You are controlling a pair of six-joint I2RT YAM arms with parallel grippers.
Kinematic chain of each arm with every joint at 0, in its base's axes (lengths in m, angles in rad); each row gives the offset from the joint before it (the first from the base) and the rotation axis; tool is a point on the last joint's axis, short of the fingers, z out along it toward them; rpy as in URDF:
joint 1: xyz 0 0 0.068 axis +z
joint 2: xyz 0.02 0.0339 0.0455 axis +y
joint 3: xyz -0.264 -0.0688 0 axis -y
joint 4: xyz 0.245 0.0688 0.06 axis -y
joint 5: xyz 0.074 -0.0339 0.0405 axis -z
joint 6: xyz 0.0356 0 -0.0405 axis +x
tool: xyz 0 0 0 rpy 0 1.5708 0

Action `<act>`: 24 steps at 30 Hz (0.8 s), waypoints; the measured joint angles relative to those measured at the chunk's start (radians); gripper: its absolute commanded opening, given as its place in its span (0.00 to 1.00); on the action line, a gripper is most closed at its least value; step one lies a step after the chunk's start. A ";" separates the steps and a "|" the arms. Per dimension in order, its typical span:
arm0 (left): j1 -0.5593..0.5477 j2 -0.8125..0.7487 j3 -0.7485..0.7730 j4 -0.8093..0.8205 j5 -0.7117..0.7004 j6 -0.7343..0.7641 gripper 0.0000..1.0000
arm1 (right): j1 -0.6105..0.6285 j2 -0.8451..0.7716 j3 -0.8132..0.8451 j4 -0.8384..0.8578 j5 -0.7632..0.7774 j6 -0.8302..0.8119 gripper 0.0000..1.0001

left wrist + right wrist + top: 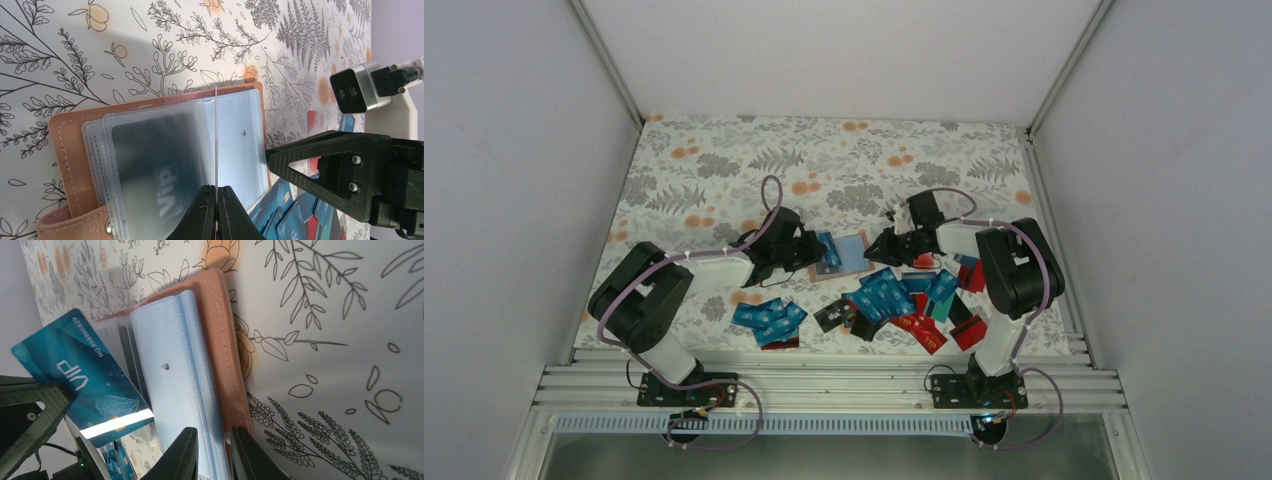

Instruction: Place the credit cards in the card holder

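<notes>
Left tool (216, 192) pinches a teal card (82, 377) on edge, lengthwise over the open card holder (220, 340) that right tool (215, 432) stands beside.

The left claw (824, 254) and right claw (872, 250) hem in the card holder (852, 256) from both sides; loose credit cards (894, 298) litter the near counter (824, 160), whose far half lies open.

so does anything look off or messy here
Nothing damaged or spilled. The loose credit cards lie in an overlapping heap, not a stack. The card holder lies open, its clear sleeves fanned, and the left gripper pinches a blue card on edge above them.
</notes>
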 measured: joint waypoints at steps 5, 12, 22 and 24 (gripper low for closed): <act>0.000 0.027 0.000 0.016 0.000 -0.004 0.03 | 0.000 0.000 0.000 0.000 0.000 -0.001 0.19; 0.001 0.042 -0.008 0.074 0.012 -0.031 0.02 | 0.000 0.000 -0.004 0.005 0.000 -0.001 0.17; 0.000 0.057 -0.063 0.173 0.045 -0.101 0.02 | 0.000 0.000 -0.010 0.014 -0.002 -0.001 0.17; 0.000 0.057 -0.073 0.185 0.047 -0.113 0.02 | 0.000 0.000 -0.011 0.019 -0.004 -0.001 0.17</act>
